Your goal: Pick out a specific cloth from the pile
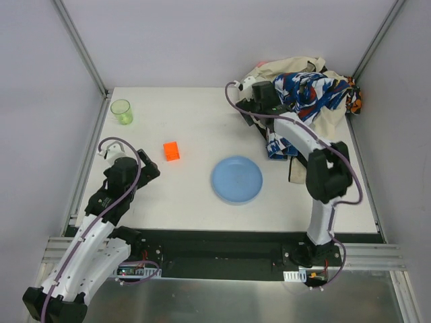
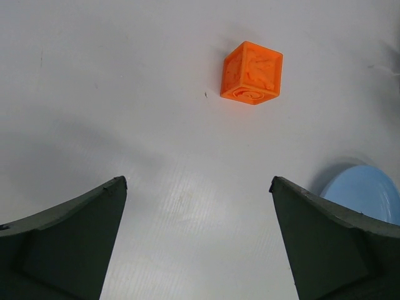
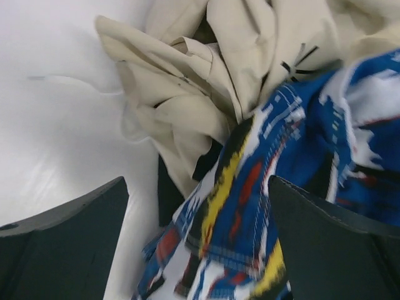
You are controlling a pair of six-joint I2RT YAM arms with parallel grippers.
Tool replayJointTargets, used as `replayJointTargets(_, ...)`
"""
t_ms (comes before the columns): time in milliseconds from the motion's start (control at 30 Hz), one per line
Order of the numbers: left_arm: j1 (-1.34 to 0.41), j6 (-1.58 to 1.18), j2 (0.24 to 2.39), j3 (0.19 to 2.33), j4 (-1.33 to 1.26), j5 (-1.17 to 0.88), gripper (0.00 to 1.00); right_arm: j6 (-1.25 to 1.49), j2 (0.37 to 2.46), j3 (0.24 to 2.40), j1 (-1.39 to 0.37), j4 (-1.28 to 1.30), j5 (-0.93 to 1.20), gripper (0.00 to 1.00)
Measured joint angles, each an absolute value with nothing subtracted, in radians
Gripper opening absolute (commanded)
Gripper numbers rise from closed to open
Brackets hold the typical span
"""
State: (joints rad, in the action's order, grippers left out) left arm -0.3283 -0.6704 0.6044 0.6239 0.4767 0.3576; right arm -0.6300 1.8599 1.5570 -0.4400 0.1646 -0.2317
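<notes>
The top external camera looks down from high behind on the whole table [image 1: 188,128]. The left wrist camera looks closely at the orange cube [image 2: 251,72] and blue plate [image 2: 369,194], the right wrist camera closely at the pile [image 3: 206,94]; the top view shares all three.

Open surface [image 1: 195,114] runs between the green cup [image 1: 122,111] and the pile [image 1: 316,91], which crowds the far right corner. The orange cube [image 1: 172,151] and blue plate [image 1: 236,180] stand in the middle.

Robotics laboratory test cell: flat white tabletop [image 1: 195,114] enclosed by plain pale wall panels [image 1: 222,40] on grey metal corner posts [image 1: 83,47]; slotted aluminium rails [image 1: 377,259] span the near edge.
</notes>
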Motion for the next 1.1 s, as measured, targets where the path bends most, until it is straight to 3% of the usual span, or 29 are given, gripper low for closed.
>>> replayJointTargets(333, -0.328, -0.674, 0.660, 0.624, 0.458, 0.384, 0.99, -0.806, 2.411, 2.085, -0.412, 0.429, -0.434, 0.98)
replayJointTargets(367, -0.328, -0.674, 0.667, 0.624, 0.453, 0.387, 0.99, -0.812, 2.435, 2.115, -0.408, 0.444, -0.443, 0.91)
replayJointTargets(467, -0.328, -0.676, 0.685, 0.624, 0.443, 0.401, 0.99, -0.834, 2.491, 2.189, -0.397, 0.478, -0.464, 0.46)
replayJointTargets(600, -0.328, -0.682, 0.715, 0.624, 0.433, 0.406, 0.99, -0.846, 2.509, 2.228, -0.388, 0.499, -0.475, 0.02)
replayJointTargets(800, -0.328, -0.685, 0.754, 0.631, 0.423, 0.403, 0.99, -0.780, 2.447, 2.190, -0.370, 0.527, -0.368, 0.01)
replayJointTargets(1100, -0.328, -0.666, 0.822, 0.653, 0.340, 0.331, 0.99, -0.680, 2.103, 1.913, -0.449, 0.568, -0.259, 0.01)
